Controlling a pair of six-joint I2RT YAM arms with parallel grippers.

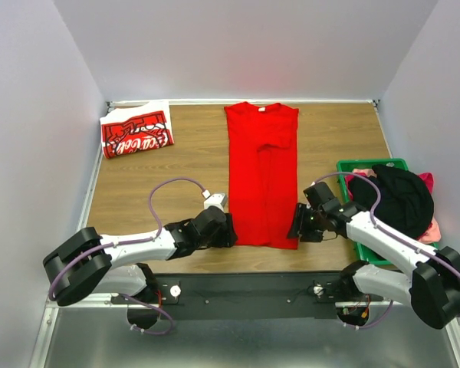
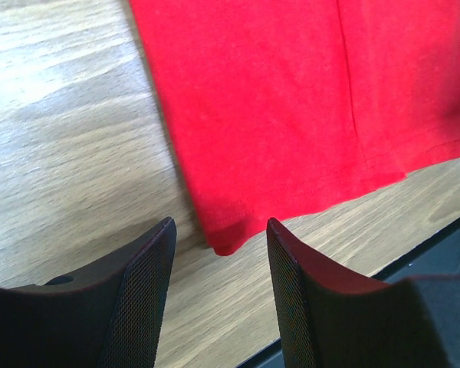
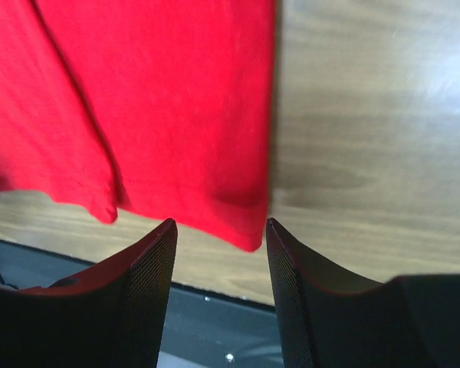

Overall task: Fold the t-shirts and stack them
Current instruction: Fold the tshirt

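A plain bright red t-shirt (image 1: 262,172) lies flat in the middle of the table, both sides folded in to a long strip, collar at the far end. My left gripper (image 1: 231,230) is open, just off the shirt's near left hem corner (image 2: 224,244). My right gripper (image 1: 294,225) is open, just off the near right hem corner (image 3: 249,239). Neither holds cloth. A folded red t-shirt with white script lettering and white edge (image 1: 136,130) lies at the far left corner.
A green plastic crate (image 1: 369,165) at the right holds a heap of black and pink clothes (image 1: 399,198). The table's near edge and a dark metal rail (image 1: 245,290) lie just behind both grippers. Grey walls close in the left, right and far sides.
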